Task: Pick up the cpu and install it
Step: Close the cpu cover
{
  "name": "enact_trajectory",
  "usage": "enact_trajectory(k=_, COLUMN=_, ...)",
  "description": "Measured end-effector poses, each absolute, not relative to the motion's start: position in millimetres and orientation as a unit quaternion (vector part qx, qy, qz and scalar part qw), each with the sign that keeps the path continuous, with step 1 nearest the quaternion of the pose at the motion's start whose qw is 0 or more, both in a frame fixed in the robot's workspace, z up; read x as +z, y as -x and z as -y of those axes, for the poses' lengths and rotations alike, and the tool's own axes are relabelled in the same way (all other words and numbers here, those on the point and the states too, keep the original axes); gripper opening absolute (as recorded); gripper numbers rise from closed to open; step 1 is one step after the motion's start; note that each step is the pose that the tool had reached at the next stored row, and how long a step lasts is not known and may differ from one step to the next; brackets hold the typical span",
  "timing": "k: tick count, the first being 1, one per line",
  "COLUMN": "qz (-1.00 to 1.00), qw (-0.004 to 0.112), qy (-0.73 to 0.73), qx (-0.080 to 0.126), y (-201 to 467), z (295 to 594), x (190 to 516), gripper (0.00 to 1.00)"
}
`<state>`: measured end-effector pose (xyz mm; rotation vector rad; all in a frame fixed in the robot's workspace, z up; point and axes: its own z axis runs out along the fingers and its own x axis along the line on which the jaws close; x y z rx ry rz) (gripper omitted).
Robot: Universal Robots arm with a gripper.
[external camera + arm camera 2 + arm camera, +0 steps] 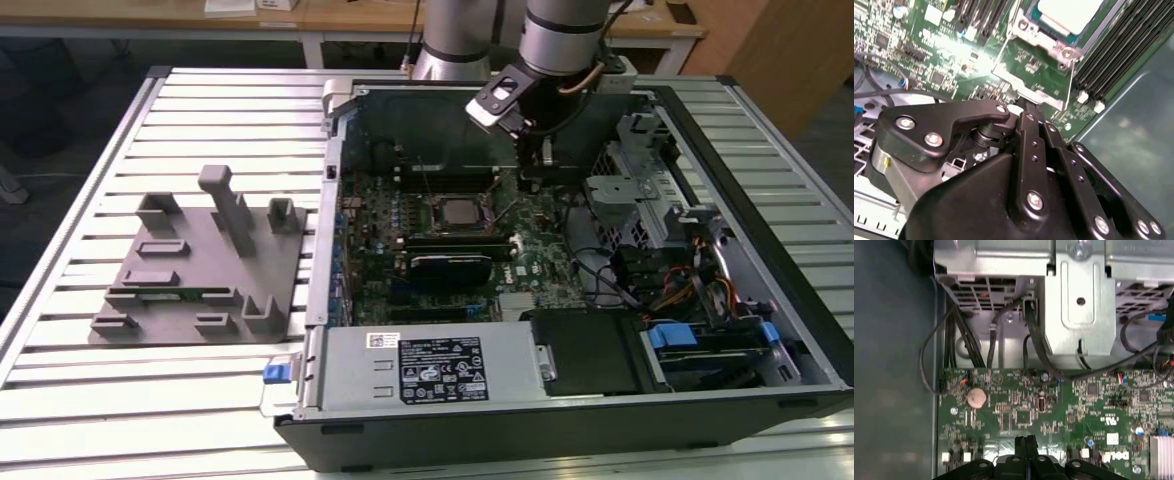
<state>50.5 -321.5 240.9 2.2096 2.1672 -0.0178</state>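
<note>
The cpu [458,210] is a silvery square chip lying in the black socket frame on the green motherboard [534,250] inside the open computer case. It appears again in the second wrist view as a pale metal square [1070,12] in its metal frame. My gripper [539,168] hangs over the board, a little toward the exterior view's right of the cpu and apart from it. Its black fingers [1029,120] are pressed together with nothing between them. In the first wrist view the gripper [1025,442] sits low over the board near a round coin battery [977,397].
A grey fixture plate [200,265] with upright blocks lies on the slatted table at the exterior view's left. Inside the case are a power supply [427,365], a metal drive cage [641,185], loose cables [627,280] and memory slots [1119,55].
</note>
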Motion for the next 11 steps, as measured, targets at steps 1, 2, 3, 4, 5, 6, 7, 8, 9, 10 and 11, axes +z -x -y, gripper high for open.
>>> enact_trajectory(k=1, qz=-0.700, qw=0.023, qy=-0.714, qx=-0.006, y=-48, z=322, x=241, gripper=0.11)
enact_trajectory(k=2, qz=-0.700, qw=0.023, qy=-0.714, qx=-0.006, y=-46, z=322, x=241, gripper=0.11)
enact_trajectory(k=3, qz=-0.700, qw=0.023, qy=-0.714, qx=-0.006, y=-45, z=322, x=241, gripper=0.11)
enact_trajectory(k=4, qz=-0.700, qw=0.023, qy=-0.714, qx=-0.006, y=-43, z=321, x=241, gripper=0.11)
enact_trajectory(k=5, qz=-0.700, qw=0.023, qy=-0.714, qx=-0.006, y=-40, z=321, x=241, gripper=0.11)
enact_trajectory(k=6, qz=-0.700, qw=0.023, qy=-0.714, qx=-0.006, y=-38, z=321, x=241, gripper=0.11)
enact_trajectory(k=7, qz=-0.700, qw=0.023, qy=-0.714, qx=-0.006, y=-35, z=321, x=241, gripper=0.11)
enact_trajectory(k=8, qz=-0.700, qw=0.023, qy=-0.714, qx=-0.006, y=-32, z=322, x=241, gripper=0.11)
enact_trajectory(k=9, qz=-0.700, qw=0.023, qy=-0.714, qx=-0.006, y=-30, z=322, x=241, gripper=0.11)
enact_trajectory(k=10, qz=-0.700, qw=0.023, qy=-0.714, qx=-0.006, y=-27, z=322, x=240, gripper=0.11)
enact_trajectory(k=11, qz=-0.700, qw=0.023, qy=-0.714, qx=-0.006, y=-25, z=322, x=240, gripper=0.11)
